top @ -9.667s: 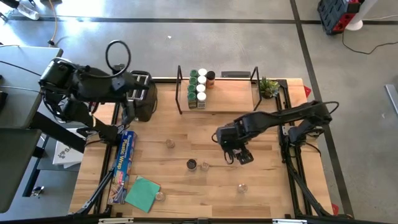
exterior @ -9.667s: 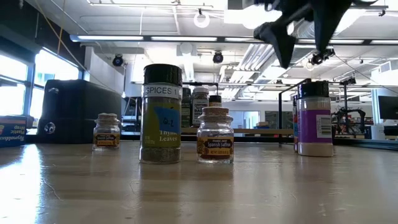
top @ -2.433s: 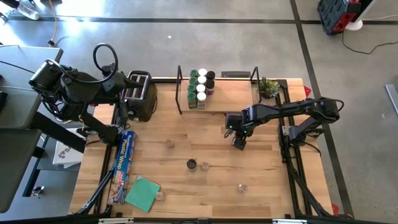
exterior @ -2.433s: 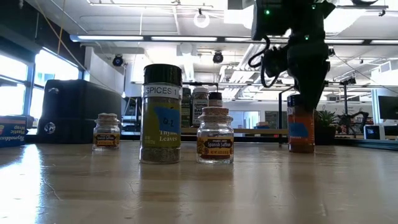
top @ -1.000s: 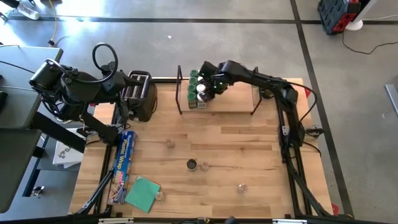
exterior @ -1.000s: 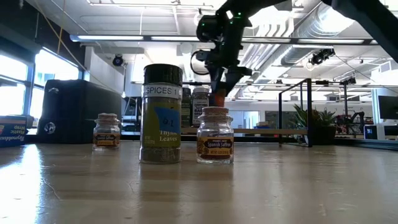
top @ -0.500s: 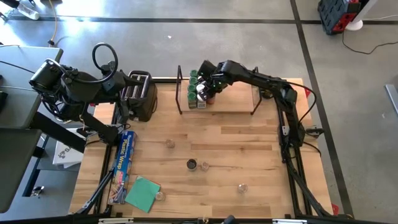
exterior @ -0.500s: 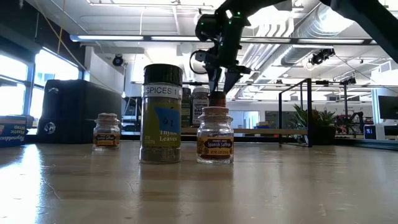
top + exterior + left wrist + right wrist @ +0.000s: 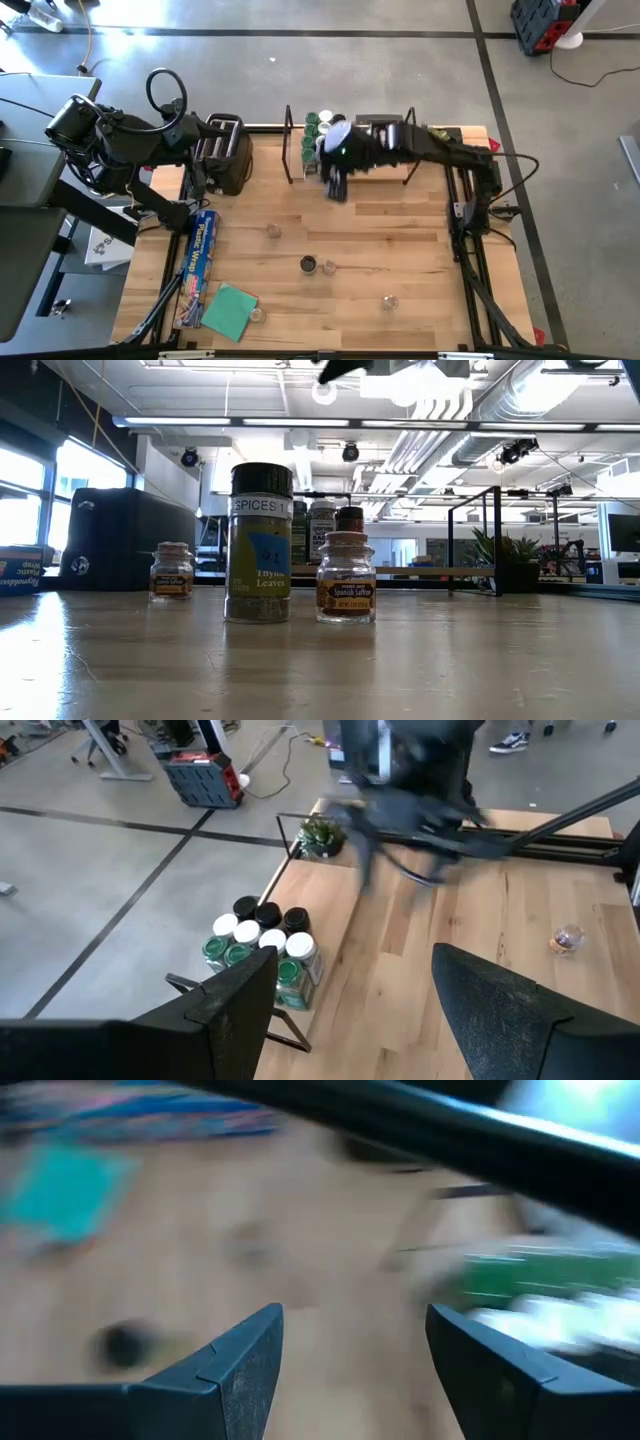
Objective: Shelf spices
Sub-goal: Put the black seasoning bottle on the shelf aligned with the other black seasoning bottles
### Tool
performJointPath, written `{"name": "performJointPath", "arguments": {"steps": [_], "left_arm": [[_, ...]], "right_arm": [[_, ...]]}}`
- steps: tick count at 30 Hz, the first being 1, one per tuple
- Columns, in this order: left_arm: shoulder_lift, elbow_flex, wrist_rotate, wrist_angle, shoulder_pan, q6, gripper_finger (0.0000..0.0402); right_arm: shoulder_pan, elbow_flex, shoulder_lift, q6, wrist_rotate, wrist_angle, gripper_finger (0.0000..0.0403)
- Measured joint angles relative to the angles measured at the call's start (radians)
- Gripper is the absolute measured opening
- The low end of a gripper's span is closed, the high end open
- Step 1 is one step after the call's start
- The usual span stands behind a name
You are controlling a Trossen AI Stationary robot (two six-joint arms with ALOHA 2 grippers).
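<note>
I had the left tool (image 9: 205, 150) parked beside the toaster (image 9: 228, 152) at the bench's left edge, its fingers spread apart and holding nothing.

Just right of it sat the shelf (image 9: 350, 150) at the back of the bench (image 9: 330, 225), with a cluster of spices (image 9: 262, 945) packed tightly at its left end, green, white and black tops touching one another.

My right tool (image 9: 337, 183) hung just in front of that cluster, over the shelf's front edge. In the right wrist view its fingers (image 9: 235, 1365) stood apart with nothing between them, and that view was smeared, so I judged the arm to be moving fast.

That was my main worry: a quick swing this close to the jars could let a finger or the wrist clip a front jar and topple the tightly packed row.

Loose jars waited on the open bench: the black-topped jar (image 9: 308, 264) with a clear-topped jar (image 9: 329, 267) just beside it, and others farther off. Coming down on either of that pair, I risked knocking its neighbour over, since they stood so close.
</note>
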Motion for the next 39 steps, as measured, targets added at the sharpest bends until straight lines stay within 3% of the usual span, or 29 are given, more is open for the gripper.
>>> {"name": "performJointPath", "arguments": {"steps": [4, 6, 14, 24, 29, 33, 39], "left_arm": [[-0.004, 0.000, 0.003, 0.000, 0.000, -0.006, 0.0262], [-0.006, 0.000, 0.014, 0.000, 0.000, -0.006, 0.0262], [-0.006, 0.000, 0.027, 0.000, 0.000, -0.017, 0.0262], [-0.006, 0.000, 0.074, 0.000, 0.000, -0.068, 0.0262], [-0.006, 0.000, 0.076, 0.000, 0.000, -0.104, 0.0262], [-0.006, 0.000, 0.076, 0.000, 0.000, -0.116, 0.0262], [-0.006, 0.000, 0.076, 0.000, 0.000, -0.125, 0.0262]], "right_arm": [[0.105, -0.054, 0.031, -0.075, -0.276, 0.041, 0.0241], [0.158, -0.095, 0.047, -0.104, -0.338, 0.090, 0.0241], [0.250, -0.219, 0.143, -0.155, -0.364, 0.284, 0.0244], [0.245, -0.222, 0.283, -0.175, -0.365, 0.296, 0.0315], [0.249, -0.223, 0.336, -0.176, -0.343, 0.288, 0.0320], [0.232, -0.223, 0.335, -0.216, -0.345, 0.289, 0.0302], [0.204, -0.223, 0.335, -0.284, -0.358, 0.296, 0.0230]]}}
